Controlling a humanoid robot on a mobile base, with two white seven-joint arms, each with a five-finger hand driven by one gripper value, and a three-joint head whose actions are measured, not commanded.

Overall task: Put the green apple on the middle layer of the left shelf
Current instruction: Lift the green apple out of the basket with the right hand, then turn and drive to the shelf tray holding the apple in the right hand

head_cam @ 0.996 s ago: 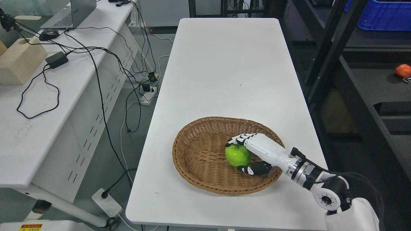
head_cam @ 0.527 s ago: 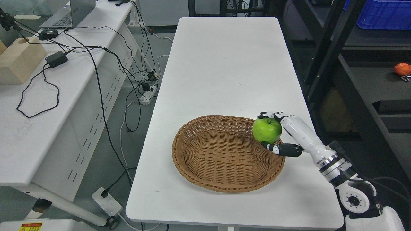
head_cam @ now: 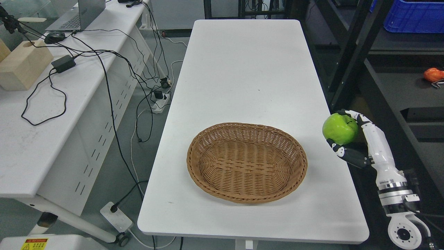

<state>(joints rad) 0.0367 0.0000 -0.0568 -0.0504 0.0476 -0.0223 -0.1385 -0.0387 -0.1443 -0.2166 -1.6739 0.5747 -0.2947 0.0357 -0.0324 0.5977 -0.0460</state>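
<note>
Gripping the apple (head_cam: 339, 128) with curled fingers, the right hand (head_cam: 350, 139) hangs at the frame's right, over the desk's (head_cam: 242, 69) right edge. Left of it, the wicker basket (head_cam: 247, 161) sits on the desk. Dark shelving (head_cam: 399, 86) fills the right.

You are looking down on a long white tabletop (head_cam: 242, 69) running away from you over a grey floor (head_cam: 145, 114). To your left stands a second white desk (head_cam: 45, 114) carrying a laptop (head_cam: 79, 14), a mouse (head_cam: 54, 37), a pale wooden block (head_cam: 22, 67) and a black power adapter (head_cam: 63, 63), with black cables (head_cam: 111, 90) trailing down to power strips (head_cam: 116, 218) on the floor. To your right rises dark metal shelving (head_cam: 350, 59) holding a blue crate (head_cam: 414, 15).
</note>
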